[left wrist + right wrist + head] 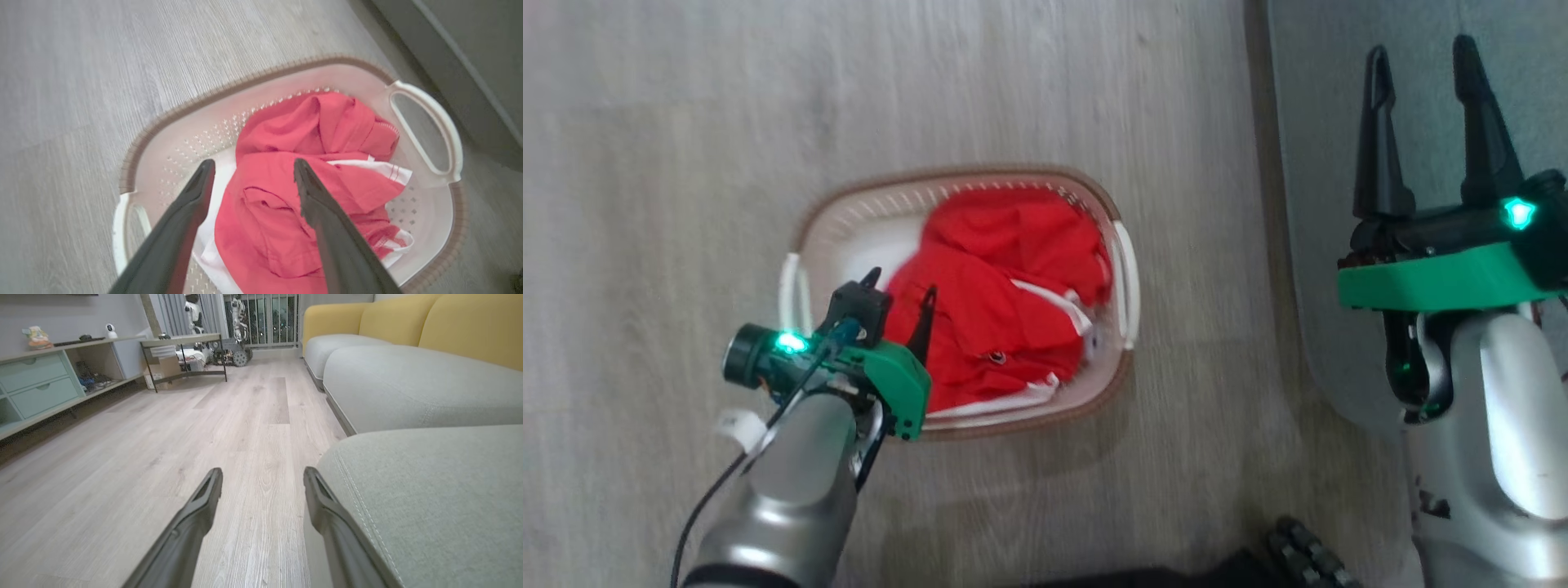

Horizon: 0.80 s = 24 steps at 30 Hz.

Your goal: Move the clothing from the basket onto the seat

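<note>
clothing (1005, 278) lies in the basket (964, 174); our left gripper (901, 282) hangs over it, our right gripper (1421, 47) over the seat (1307, 122), both spread, empty.

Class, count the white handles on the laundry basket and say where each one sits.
2. The left handle is at the basket's left end, beside the left gripper; the right handle is at its right end, nearer the seat. Neither is hidden.

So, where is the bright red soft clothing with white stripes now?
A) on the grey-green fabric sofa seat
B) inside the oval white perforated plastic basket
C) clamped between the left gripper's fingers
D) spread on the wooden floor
B: the red clothing lies heaped inside the white basket, with the open left gripper hovering over it.
</note>
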Motion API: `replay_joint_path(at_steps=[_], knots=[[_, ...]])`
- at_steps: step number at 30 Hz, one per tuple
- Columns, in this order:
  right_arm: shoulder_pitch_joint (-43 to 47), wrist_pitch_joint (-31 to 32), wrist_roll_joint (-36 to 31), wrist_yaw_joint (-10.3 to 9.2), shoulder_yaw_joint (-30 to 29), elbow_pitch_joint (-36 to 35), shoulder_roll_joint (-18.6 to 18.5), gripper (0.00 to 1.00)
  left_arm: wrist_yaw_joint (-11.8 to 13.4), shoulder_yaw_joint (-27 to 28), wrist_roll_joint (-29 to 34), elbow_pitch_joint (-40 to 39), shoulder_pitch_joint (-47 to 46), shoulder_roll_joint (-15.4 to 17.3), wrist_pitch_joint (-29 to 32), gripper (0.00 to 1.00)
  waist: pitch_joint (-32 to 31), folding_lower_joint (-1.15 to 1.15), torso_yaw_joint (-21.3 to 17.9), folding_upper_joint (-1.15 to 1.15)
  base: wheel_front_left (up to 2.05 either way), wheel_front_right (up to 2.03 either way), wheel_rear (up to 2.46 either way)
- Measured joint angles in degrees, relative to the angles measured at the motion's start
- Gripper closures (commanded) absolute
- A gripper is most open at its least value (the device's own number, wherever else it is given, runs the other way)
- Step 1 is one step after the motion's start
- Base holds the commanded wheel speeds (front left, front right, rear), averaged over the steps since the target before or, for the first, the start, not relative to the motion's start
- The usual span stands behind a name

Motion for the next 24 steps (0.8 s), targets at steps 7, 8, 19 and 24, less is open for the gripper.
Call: replay_joint_path(at_steps=[7, 8, 19, 24], knots=[[-2.17, 0.00, 0.99, 0.01, 0.90, -0.44, -0.10, 0.00, 0.00, -0.88, 0.35, 6.70, -6.06, 0.05, 0.00, 0.00, 6.62, 0.00, -2.76, 0.00, 0.00, 0.00, 0.00], [-2.48, 0.00, 1.13, 0.01, 0.99, -0.66, -0.11, 0.00, 0.00, -0.98, 0.35, 7.28, -6.70, 0.10, 0.00, 0.00, 7.40, 0.01, -3.07, 0.00, 0.00, 0.00, 0.00], [-4.46, 0.00, 2.93, 0.01, 3.22, -0.94, -0.15, 0.00, 2.83, -0.82, 0.19, 14.45, -10.62, 0.77, 0.00, 0.00, 12.08, 0.00, -5.33, 0.00, 0.00, 0.00, 0.00], [-4.61, 0.00, 3.54, 0.01, 4.10, -0.98, -0.15, 0.00, 4.10, -0.83, 0.18, 16.12, -11.27, 1.22, 0.00, 0.00, 12.67, 0.00, -6.13, 0.00, 0.00, 0.00, 0.00]])
